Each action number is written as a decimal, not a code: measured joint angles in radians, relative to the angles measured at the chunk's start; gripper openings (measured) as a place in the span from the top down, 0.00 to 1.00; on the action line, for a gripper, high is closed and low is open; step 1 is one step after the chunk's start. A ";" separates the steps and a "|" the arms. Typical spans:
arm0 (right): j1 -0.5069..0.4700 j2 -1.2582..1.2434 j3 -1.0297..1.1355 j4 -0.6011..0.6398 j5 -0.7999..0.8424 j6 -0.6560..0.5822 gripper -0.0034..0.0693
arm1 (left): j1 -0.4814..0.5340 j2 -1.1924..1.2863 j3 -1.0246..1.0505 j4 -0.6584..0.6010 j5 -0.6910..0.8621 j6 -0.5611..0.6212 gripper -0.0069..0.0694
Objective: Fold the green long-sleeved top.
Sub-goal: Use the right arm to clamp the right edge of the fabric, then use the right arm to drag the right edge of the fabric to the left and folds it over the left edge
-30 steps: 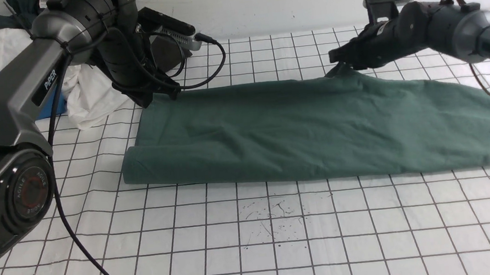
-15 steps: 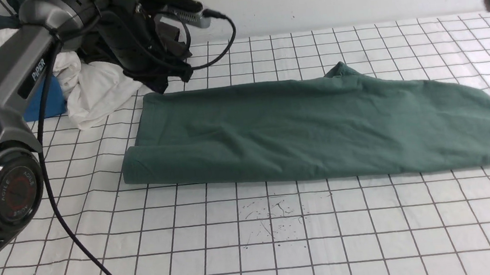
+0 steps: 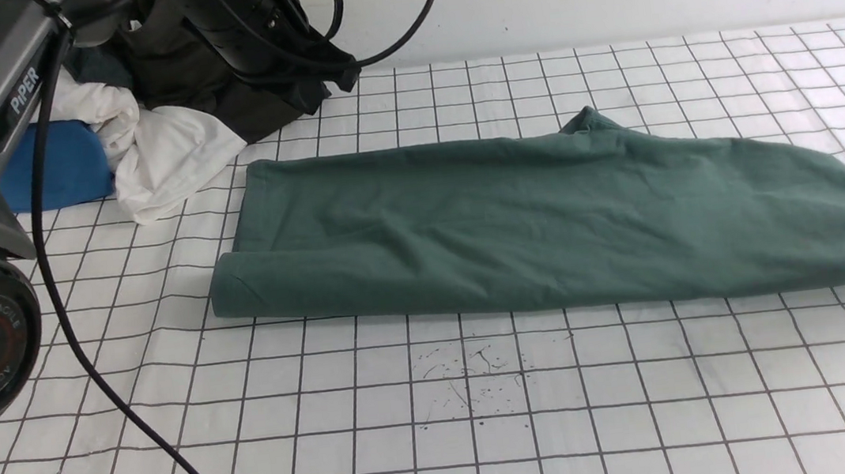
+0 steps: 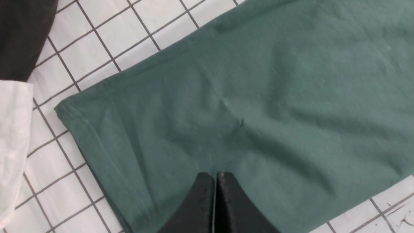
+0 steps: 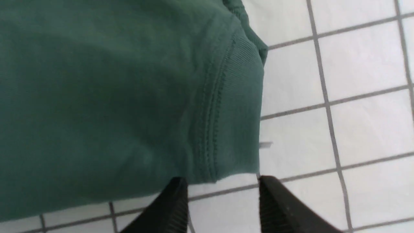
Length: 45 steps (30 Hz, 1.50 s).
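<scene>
Top [image 3: 549, 230] lies as a long strip; its ribbed end is just ahead of the right gripper [image 5: 222, 181], jaws parted, which should bite all layers before lifting; left gripper [image 4: 215, 181] hangs over the hem end, pinched together on nothing. A second ago both worked the strip's far edge; both have withdrawn.

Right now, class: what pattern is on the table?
The table is white with dark grid lines; front view shows it best.
</scene>
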 joint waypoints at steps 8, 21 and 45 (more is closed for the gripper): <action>0.026 0.104 0.003 0.016 -0.159 0.049 0.14 | 0.000 0.001 0.000 -0.005 0.000 0.001 0.92; 0.115 0.116 0.000 -0.060 -0.168 0.050 0.74 | 0.000 0.005 0.000 -0.001 0.001 0.004 0.92; 0.587 -0.178 -0.385 -0.066 -0.044 -0.076 0.95 | 0.000 -0.231 0.000 0.150 0.006 -0.006 0.92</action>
